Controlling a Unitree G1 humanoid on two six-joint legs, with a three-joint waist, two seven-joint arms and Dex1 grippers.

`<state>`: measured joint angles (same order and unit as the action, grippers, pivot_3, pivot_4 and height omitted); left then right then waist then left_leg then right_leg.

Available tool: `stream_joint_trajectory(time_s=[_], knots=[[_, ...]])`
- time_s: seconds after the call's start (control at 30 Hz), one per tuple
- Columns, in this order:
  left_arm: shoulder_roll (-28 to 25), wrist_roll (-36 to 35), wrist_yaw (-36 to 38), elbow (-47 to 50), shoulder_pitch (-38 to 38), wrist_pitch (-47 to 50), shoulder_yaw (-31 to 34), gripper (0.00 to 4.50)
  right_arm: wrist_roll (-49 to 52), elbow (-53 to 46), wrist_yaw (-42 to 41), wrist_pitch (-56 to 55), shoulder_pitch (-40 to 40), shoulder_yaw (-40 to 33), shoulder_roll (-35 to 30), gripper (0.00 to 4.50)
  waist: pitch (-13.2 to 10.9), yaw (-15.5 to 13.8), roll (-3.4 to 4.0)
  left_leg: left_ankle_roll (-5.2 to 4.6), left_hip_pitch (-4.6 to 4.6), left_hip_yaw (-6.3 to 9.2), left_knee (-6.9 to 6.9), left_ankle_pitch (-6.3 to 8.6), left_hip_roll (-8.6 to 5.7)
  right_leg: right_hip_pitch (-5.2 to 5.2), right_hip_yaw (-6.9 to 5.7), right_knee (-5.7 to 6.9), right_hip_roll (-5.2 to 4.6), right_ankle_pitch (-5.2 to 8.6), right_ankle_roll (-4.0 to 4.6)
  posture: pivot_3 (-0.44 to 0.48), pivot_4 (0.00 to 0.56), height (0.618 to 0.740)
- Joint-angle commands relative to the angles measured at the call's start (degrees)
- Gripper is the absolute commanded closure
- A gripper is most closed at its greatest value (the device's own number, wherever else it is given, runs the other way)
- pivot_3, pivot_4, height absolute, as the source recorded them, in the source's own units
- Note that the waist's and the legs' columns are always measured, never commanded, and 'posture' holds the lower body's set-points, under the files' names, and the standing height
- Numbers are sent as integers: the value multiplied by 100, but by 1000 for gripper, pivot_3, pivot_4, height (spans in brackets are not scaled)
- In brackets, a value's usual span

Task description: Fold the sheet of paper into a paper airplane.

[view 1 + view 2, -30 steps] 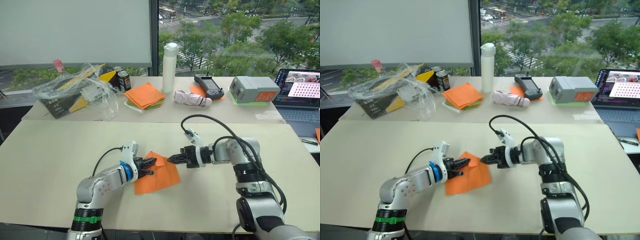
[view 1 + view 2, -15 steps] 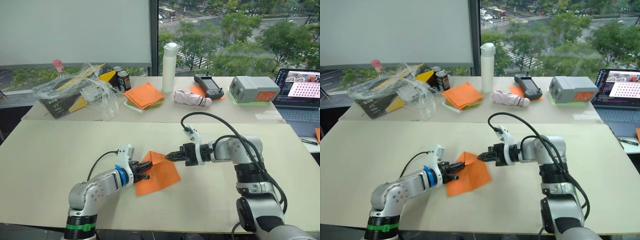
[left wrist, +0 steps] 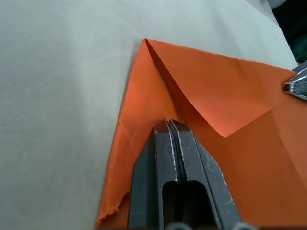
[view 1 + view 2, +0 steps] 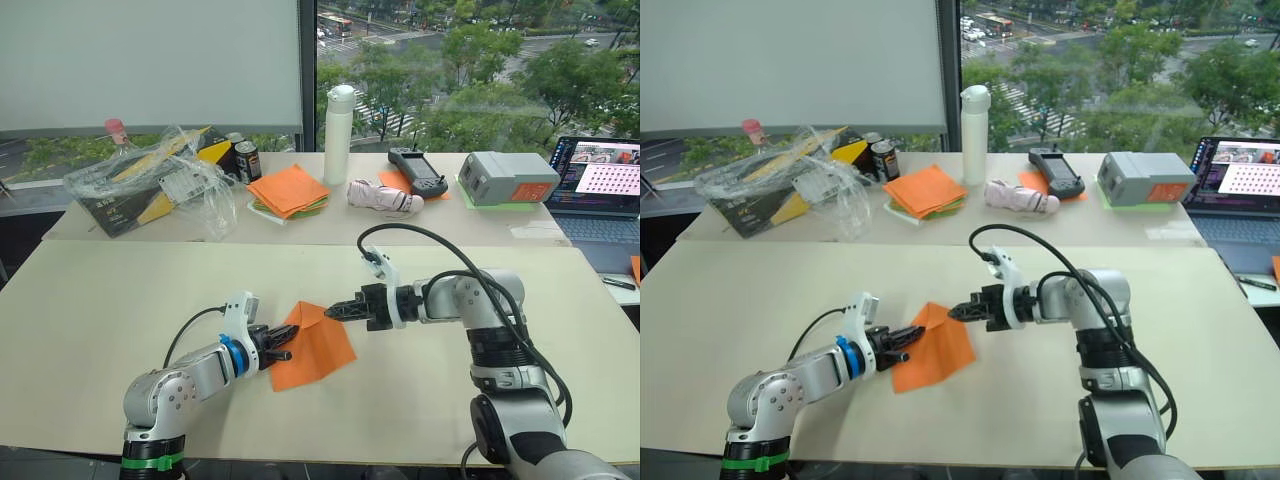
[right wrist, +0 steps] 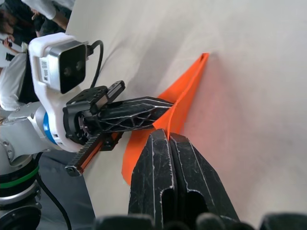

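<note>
The sheet of paper is bright orange and lies near the middle of the near table, with one corner folded over into a flap. My left gripper is shut, its tips resting on the paper in the crook under the flap. From the right, my right gripper is shut on the flap's raised edge. The right wrist view also shows my left gripper's black fingers lying against the lifted paper.
A second table behind carries a stack of orange and green sheets, a white bottle, a can, a plastic-wrapped box, a handheld controller, a grey box and a laptop.
My right gripper has shifted a little to the left with the flap. My left arm has drawn back leftward, its tips staying on the paper.
</note>
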<state>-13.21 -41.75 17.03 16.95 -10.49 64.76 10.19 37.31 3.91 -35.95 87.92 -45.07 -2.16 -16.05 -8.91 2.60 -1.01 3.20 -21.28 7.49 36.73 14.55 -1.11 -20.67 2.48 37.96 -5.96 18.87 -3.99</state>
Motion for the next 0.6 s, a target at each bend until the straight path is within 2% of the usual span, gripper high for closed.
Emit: stream_joint_trajectory(time_s=[0.03, 0.6], knots=[[-96, 176, -188, -194, 218, 164, -68, 4500, 178, -366, -66, -148, -206, 70, 39, 4470, 0, -2, 0, 0, 0, 0, 0, 0, 0, -1, 0, 0, 0, 0, 0, 0, 150, 740], [-85, 174, -248, -118, 406, 156, 27, 4500, 252, -645, -154, -209, -308, 463, 301, 4470, 0, 3, 1, 0, -2, 0, -2, 0, 0, -7, 1, 1, 0, 0, 0, 0, 150, 740]])
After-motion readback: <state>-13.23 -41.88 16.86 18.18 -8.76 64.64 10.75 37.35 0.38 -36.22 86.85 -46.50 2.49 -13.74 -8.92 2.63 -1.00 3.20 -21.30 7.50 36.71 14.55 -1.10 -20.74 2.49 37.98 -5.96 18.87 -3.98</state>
